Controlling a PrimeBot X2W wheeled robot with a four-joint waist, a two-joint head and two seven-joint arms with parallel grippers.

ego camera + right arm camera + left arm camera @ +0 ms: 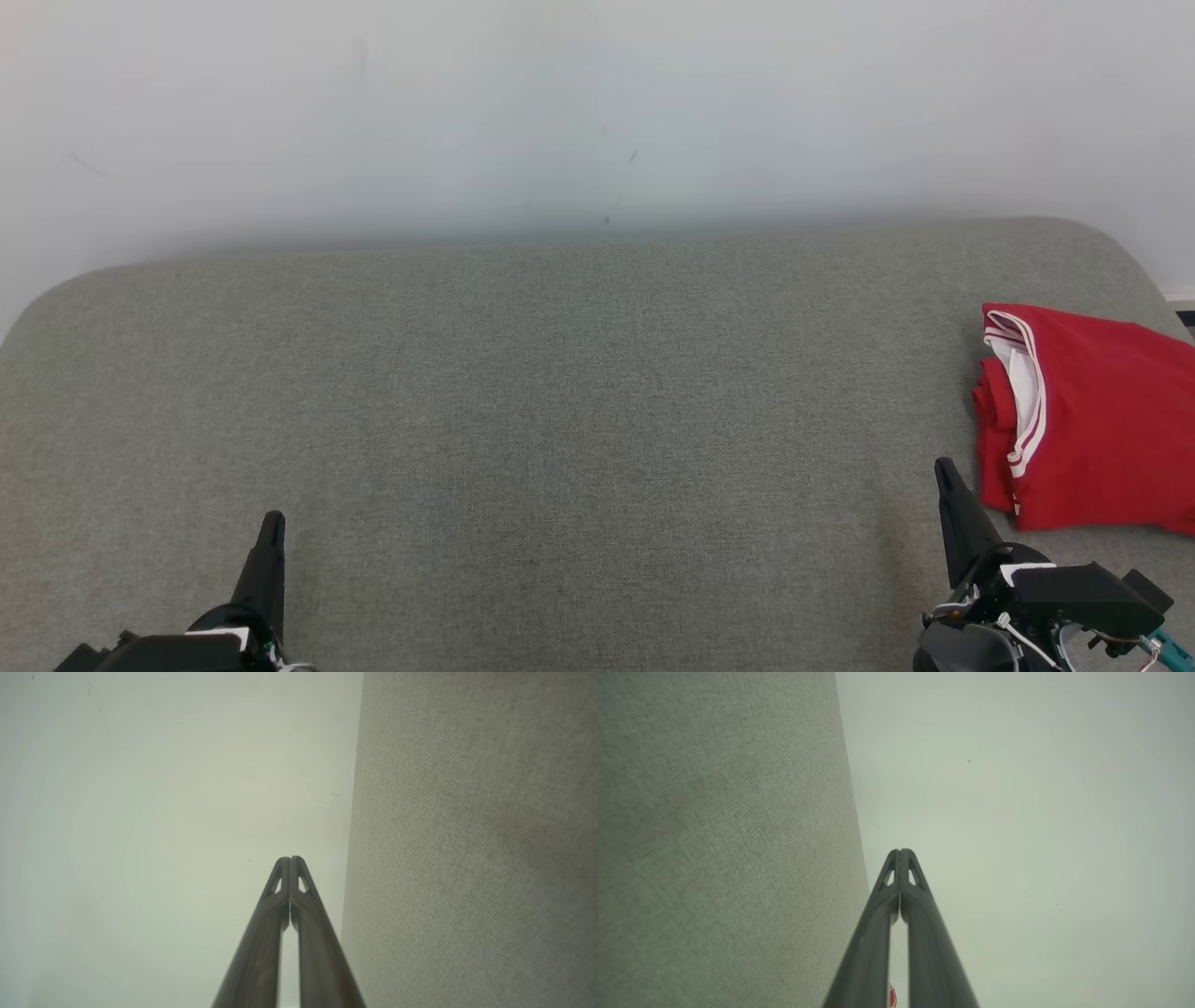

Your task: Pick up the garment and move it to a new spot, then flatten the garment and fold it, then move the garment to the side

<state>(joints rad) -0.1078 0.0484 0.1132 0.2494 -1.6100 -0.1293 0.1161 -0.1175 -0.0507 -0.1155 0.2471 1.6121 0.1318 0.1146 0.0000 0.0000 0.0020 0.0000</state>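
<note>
The garment [1097, 420] is red with white trim and lies folded in a neat stack at the far right of the grey-green padded surface [560, 401]. My right gripper [945, 467] is shut and empty at the lower right, its tip just left of the garment's near corner and apart from it. My left gripper [273, 519] is shut and empty at the lower left, far from the garment. In the left wrist view the left gripper [900, 851] has its tips pressed together. The right gripper [290, 859] stands the same way in the right wrist view.
A pale wall [597, 112] rises behind the padded surface. The surface has rounded back corners, and its right edge runs close beside the garment. A dark bit of floor or skirting [1186, 317] shows past the right edge.
</note>
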